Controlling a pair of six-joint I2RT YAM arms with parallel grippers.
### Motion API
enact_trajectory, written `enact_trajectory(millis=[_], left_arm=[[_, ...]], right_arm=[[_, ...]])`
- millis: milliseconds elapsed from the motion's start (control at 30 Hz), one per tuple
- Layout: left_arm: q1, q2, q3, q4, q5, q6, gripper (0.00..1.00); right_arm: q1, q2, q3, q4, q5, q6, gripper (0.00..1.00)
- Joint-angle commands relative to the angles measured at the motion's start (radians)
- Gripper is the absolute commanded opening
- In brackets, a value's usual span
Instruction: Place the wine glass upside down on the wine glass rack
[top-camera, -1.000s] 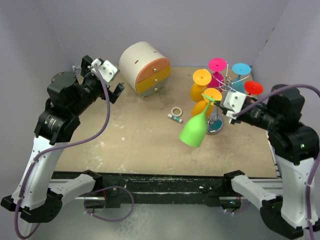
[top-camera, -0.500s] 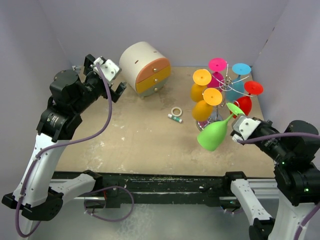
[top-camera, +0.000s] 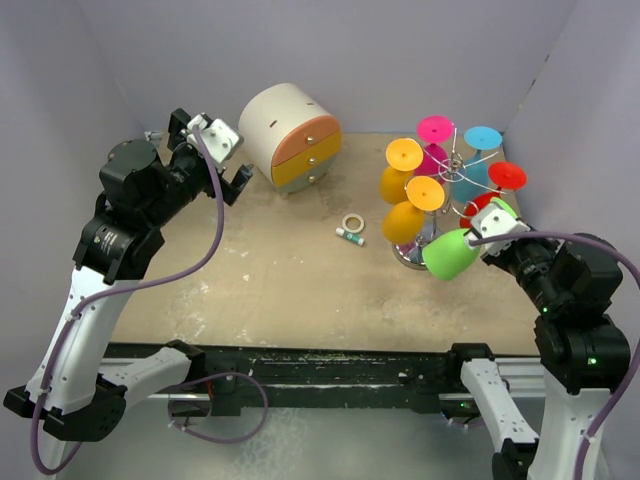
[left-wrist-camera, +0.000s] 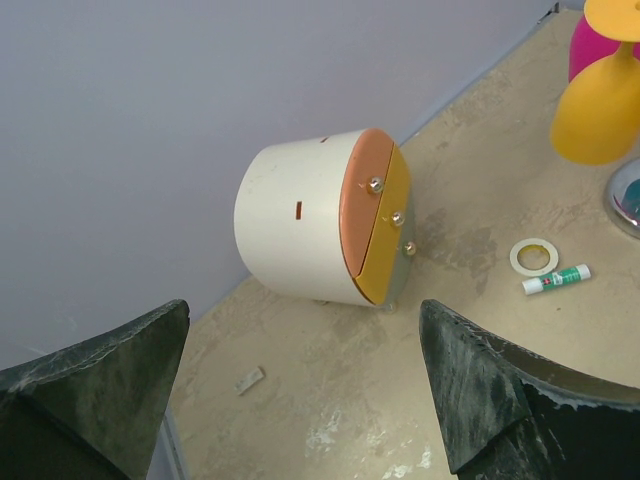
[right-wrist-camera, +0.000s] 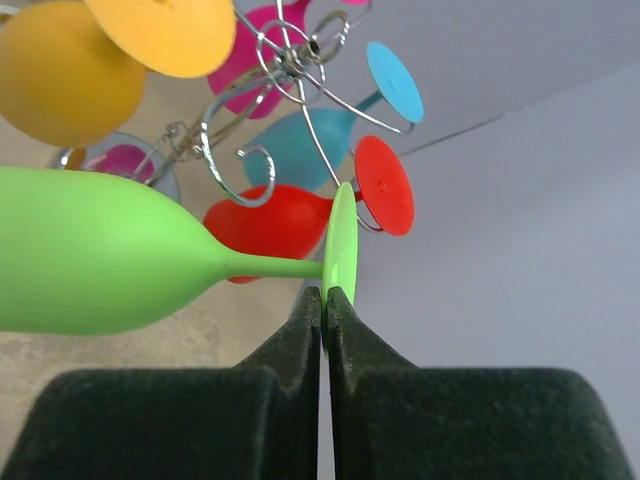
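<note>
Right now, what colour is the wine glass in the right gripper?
The wine glass is lime green; the right wrist view shows it best.

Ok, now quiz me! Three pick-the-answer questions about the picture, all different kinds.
1. Where is the glue stick? A in a gripper; B on the table by the tape ring; C inside a glass.
2. What colour wine glass does the right gripper hold? A red; B green; C blue.
3. The left gripper is: A open; B shut on a glass; C shut on tape.
Answers: B, it lies beside the ring; B, its green foot is pinched; A, it is spread wide and empty.
</note>
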Motion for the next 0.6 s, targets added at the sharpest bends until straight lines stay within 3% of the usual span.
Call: enact_trajectory(millis=[0, 567], left_arm=[[0.007, -0.012, -0.003, 0.045, -0.007, 0.011, 0.99], [0.008, -0.016, -0.007, 0.042, 0.012, 0.016, 0.99]], right_arm=[[-0.009, 0.008, -0.022, 0.12, 0.126, 0.022, 0.0], [0.06, 0.137, -0.101, 0.251, 0.179, -0.097, 0.0]])
